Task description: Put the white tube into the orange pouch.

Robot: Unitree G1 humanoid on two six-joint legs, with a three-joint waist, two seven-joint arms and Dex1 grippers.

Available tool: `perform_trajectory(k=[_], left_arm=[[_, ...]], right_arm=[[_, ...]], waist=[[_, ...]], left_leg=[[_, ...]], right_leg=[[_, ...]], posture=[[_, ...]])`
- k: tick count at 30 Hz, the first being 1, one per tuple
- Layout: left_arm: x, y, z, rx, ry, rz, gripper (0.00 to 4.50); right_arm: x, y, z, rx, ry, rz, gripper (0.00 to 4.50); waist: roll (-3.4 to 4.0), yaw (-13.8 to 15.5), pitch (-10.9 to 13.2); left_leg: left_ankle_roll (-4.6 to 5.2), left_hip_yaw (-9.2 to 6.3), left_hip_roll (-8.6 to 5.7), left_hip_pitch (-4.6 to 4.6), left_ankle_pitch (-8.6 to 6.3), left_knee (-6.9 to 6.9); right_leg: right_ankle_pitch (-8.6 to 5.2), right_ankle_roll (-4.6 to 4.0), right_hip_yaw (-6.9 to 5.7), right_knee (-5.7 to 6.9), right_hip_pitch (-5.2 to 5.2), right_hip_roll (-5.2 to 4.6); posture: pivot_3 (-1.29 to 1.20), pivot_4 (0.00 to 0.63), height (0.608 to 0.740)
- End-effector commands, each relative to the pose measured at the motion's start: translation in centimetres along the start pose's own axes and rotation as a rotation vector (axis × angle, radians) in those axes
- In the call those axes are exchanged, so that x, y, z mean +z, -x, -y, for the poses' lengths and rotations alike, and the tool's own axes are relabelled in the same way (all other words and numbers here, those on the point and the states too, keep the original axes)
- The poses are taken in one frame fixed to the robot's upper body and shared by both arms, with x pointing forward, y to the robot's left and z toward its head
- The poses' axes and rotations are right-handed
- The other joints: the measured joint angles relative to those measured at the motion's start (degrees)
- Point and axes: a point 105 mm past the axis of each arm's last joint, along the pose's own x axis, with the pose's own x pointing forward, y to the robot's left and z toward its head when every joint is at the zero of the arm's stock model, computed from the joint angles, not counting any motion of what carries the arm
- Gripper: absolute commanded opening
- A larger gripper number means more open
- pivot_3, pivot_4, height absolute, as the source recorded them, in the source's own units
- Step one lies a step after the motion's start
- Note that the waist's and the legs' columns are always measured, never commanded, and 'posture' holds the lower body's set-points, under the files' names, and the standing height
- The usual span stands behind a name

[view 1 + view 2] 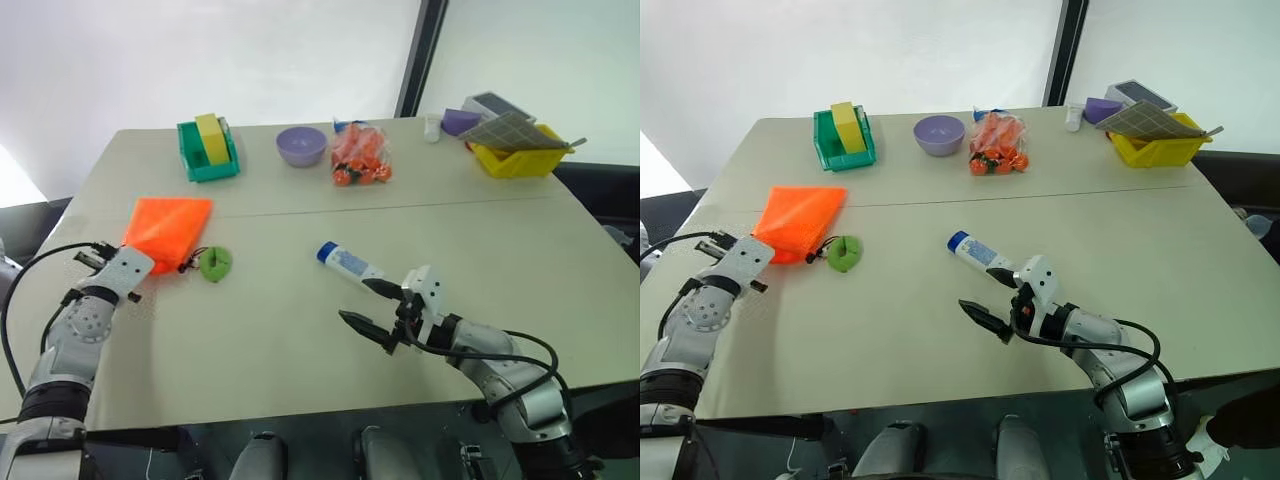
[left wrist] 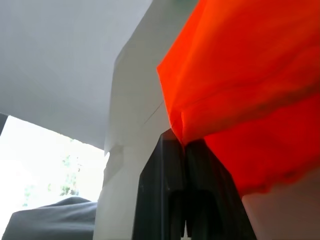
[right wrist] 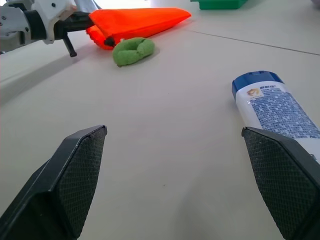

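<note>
- Left end effector (image 2: 186, 145) is closed, pinching the pouch's (image 1: 165, 228) near edge.
- Right end effector (image 1: 372, 308) gapes wide beside the tube (image 1: 348, 264), which lies on the surface (image 1: 280, 330).

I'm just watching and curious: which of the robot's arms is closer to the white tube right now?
The right. Its open gripper sits beside the white tube, one finger almost at its tail end. The left gripper is across the table, shut on the orange pouch.
</note>
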Motion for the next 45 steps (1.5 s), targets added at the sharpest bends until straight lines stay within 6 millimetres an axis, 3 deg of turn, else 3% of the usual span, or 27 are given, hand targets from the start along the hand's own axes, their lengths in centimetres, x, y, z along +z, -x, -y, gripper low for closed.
perform_trajectory(k=[1, 7, 12, 17, 25, 29, 32, 35, 36, 39, 42, 45], left_arm=[[1.1, -0.2, -1.5, 0.022, 0.016, 0.044, 0.08], [3.0, 0.9, 0.4, -0.110, 0.181, 0.101, 0.08], [4.6, 3.2, 2.0, -0.219, 0.316, 0.091, 0.08], [4.9, 4.8, 2.6, -0.264, 0.437, 0.027, 0.08], [9.0, 6.7, 3.9, -0.426, 0.662, 0.025, 0.08], [9.5, 7.4, 3.3, -0.454, 0.722, 0.014, 0.08], [7.8, 8.2, 3.6, -0.483, 0.699, -0.056, 0.00], [5.6, 9.0, 3.5, -0.481, 0.699, -0.123, 0.00], [5.0, 9.2, 3.4, -0.477, 0.697, -0.140, 0.00], [3.8, 9.5, 3.1, -0.468, 0.701, -0.159, 0.00], [4.1, 9.4, 2.7, -0.467, 0.742, -0.124, 0.00], [5.0, 9.3, 2.4, -0.486, 0.793, -0.072, 0.00]], right_arm=[[1.6, -0.1, 0.5, -0.036, 0.055, 0.051, 4.50], [1.3, 0.3, 3.6, -0.186, 0.145, -0.005, 4.50], [0.1, 0.1, 5.8, -0.252, 0.183, -0.075, 4.50], [-1.0, -1.0, 6.5, -0.225, 0.135, -0.100, 4.50], [-1.3, -2.2, 7.1, -0.199, 0.073, -0.085, 4.50], [-1.3, -2.3, 6.9, -0.181, 0.065, -0.077, 4.50], [-1.4, -2.2, 6.6, -0.166, 0.062, -0.072, 3.60], [-1.4, -2.2, 6.3, -0.157, 0.066, -0.070, 2.09], [-1.4, -2.3, 6.1, -0.152, 0.068, -0.070, 1.87], [-1.2, -2.5, 5.6, -0.130, 0.077, -0.064, 1.87], [-0.6, -3.0, 4.3, -0.069, 0.095, -0.046, 1.87], [0.3, -3.7, 1.2, 0.084, 0.140, -0.046, 1.87]], waist=[[0.00, 0.00, 0.00], [0.01, -0.02, 0.00], [0.03, -0.17, 0.02], [0.05, -0.23, 0.04], [0.07, -0.21, 0.06], [0.07, -0.32, 0.06], [0.10, -0.63, 0.08], [0.13, -0.57, 0.10], [0.13, -0.47, 0.10], [0.12, -0.26, 0.10], [0.13, -0.14, 0.10], [0.15, -0.14, 0.12]], left_leg=[[0.00, 0.00, 0.00, 0.02, 0.00, 0.00], [-0.03, 0.02, 0.00, 0.09, 0.01, 0.00], [-0.03, 0.05, 0.00, 0.11, 0.02, -0.03], [-0.02, 0.05, 0.01, 0.21, 0.02, -0.02], [-0.01, 0.04, 0.00, 0.29, 0.02, 0.00], [-0.01, 0.04, 0.01, 0.30, 0.02, -0.01], [-0.01, 0.05, 0.01, 0.33, 0.02, -0.01], [-0.01, 0.08, 0.01, 0.38, 0.02, -0.05], [-0.01, 0.08, 0.01, 0.38, 0.01, -0.05], [-0.01, 0.08, 0.01, 0.36, 0.01, -0.04], [-0.02, 0.07, 0.01, 0.36, 0.01, -0.02], [-0.02, 0.07, 0.01, 0.33, 0.01, -0.03]], right_leg=[[0.00, 0.01, 0.00, 0.00, 0.03, 0.00], [0.07, -0.14, 0.01, -0.01, 0.09, -0.02], [0.11, -0.23, 0.06, -0.01, 0.08, -0.03], [0.00, -0.38, 0.06, 0.01, 0.15, 0.00], [0.02, -0.40, 0.07, 0.00, 0.26, 0.00], [0.01, -0.40, 0.07, 0.01, 0.25, 0.02], [0.01, -0.41, 0.09, 0.02, 0.25, 0.03], [-0.01, -0.43, 0.12, 0.01, 0.24, 0.04], [-0.01, -0.44, 0.12, 0.01, 0.24, 0.04], [-0.03, -0.43, 0.12, 0.00, 0.23, 0.03], [-0.12, -0.29, 0.12, -0.02, 0.24, 0.02], [-0.12, -0.29, 0.12, -0.04, 0.23, 0.00]], posture=[[0.00, 0.150, 0.740], [0.00, 0.150, 0.740], [0.00, 0.150, 0.740], [0.00, 0.150, 0.740], [0.00, 0.150, 0.740], [0.00, 0.150, 0.740], [0.00, 0.150, 0.740], [0.00, 0.150, 0.740], [0.00, 0.150, 0.740], [0.00, 0.150, 0.740], [0.00, 0.150, 0.740], [0.00, 0.150, 0.740]])
